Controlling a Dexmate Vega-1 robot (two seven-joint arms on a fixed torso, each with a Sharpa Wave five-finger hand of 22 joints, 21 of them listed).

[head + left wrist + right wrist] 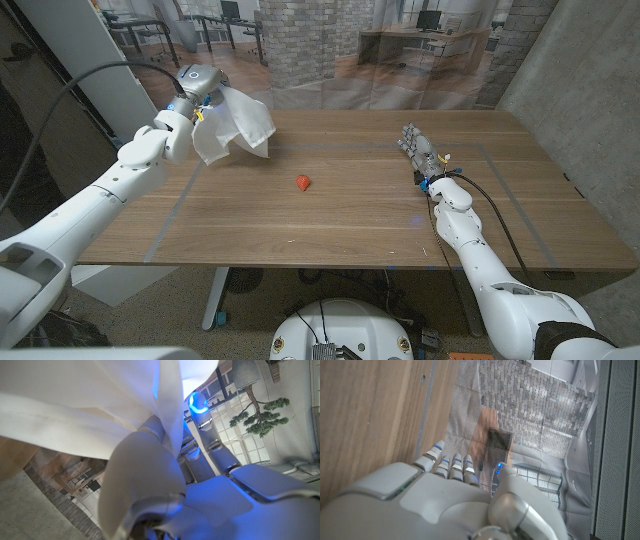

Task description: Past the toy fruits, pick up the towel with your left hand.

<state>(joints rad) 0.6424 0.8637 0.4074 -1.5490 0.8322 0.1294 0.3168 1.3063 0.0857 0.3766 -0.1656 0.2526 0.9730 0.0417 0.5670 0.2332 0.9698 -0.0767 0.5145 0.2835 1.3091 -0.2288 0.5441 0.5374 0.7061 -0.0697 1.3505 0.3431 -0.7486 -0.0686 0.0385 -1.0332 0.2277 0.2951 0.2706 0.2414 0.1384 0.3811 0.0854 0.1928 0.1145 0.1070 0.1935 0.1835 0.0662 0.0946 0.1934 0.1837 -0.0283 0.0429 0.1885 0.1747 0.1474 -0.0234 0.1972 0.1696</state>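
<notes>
Gripping one white towel (235,128) aloft, left hand (196,92), one red toy fruit (303,183) on table (350,215), right hand (418,150) holding nothing, fingers extended

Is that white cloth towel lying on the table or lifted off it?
Lifted: the white cloth towel hangs bunched from the left robot hand, above the wooden table.

text: none legible | labels: none | brands: none | numbers: none | signs: none
</notes>
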